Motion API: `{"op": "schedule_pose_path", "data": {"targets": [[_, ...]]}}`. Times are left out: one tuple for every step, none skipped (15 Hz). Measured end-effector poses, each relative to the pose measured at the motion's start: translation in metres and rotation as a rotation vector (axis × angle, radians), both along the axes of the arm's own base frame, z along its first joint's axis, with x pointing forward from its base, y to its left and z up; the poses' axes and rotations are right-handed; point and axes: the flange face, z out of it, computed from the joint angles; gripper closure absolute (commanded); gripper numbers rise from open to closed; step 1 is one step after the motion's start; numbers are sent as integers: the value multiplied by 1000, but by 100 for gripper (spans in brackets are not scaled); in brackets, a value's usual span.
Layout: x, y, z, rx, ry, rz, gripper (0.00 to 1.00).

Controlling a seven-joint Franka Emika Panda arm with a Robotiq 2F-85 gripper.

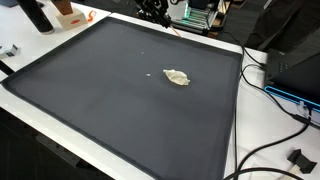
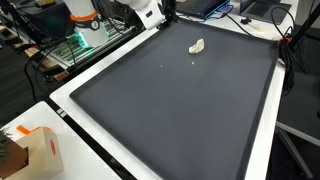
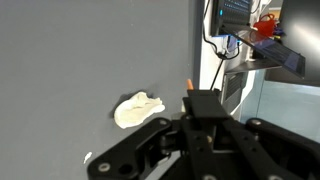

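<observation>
We see the hand (image 3: 202,98) from the wrist view as dark linkages meeting at a block over the mat (image 3: 90,50). Its fingers look drawn together, narrow, with a thin thing between them. The lower part of the hand is cut off by the frame. The small orange tip of that thing shows just past the fingertips, and we cannot make out what it is.

A pale crumpled lump (image 3: 138,109) lies on the mat, apart from the hand. We cannot tell whether it is cloth, paper or dough. In both exterior views the lump (image 1: 177,76) (image 2: 197,46) sits off the middle of the mat, nearer the mat edge where the arm stands. There the hand is only a dark shape at the frame's top, above that edge, too small to read.

The mat covers nearly all of the white worktop (image 1: 60,135). Black cables (image 1: 262,150) trail beyond one side of the mat. A cardboard box (image 2: 35,152) stands off a mat corner, partly cut off.
</observation>
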Motion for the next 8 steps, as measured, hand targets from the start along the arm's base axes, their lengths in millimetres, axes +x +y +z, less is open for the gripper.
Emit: {"op": "schedule_pose_path", "data": {"targets": [[2,1,-3,22,-2,-14,97],[4,3,-6,42,-7,-25,97],[6,4,-9,58,-12,-36,97],[8,6,-12,71,-18,-44,97],[10,7,-14,82,-25,-51,97],[12,9,-16,92,-32,-56,97],[13,10,-18,100,-37,-61,97],[15,11,-20,108,-44,-65,97]]}}
